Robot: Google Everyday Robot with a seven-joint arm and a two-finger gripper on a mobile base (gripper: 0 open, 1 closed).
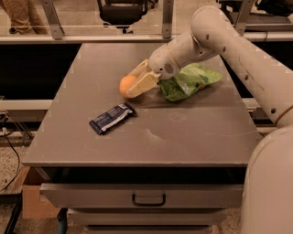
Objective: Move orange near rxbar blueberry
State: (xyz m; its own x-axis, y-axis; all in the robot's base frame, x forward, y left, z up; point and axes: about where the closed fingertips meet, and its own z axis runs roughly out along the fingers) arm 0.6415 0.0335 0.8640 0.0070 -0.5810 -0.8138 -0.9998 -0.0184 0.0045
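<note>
My gripper (130, 87) is opening to let go of the orange (126, 85), a small round fruit still between the cream fingers (143, 83) just above the grey table (183, 132). The rxbar blueberry (112, 118), a flat navy wrapper with white lettering, lies on the table to the lower left of the orange, a short gap away. My arm reaches in from the upper right.
A light-green snack bag (190, 81) lies on the table right of the gripper, under my arm. The table's front edge has a drawer with a handle (149, 199). An office chair (121, 9) stands behind the rail at the back.
</note>
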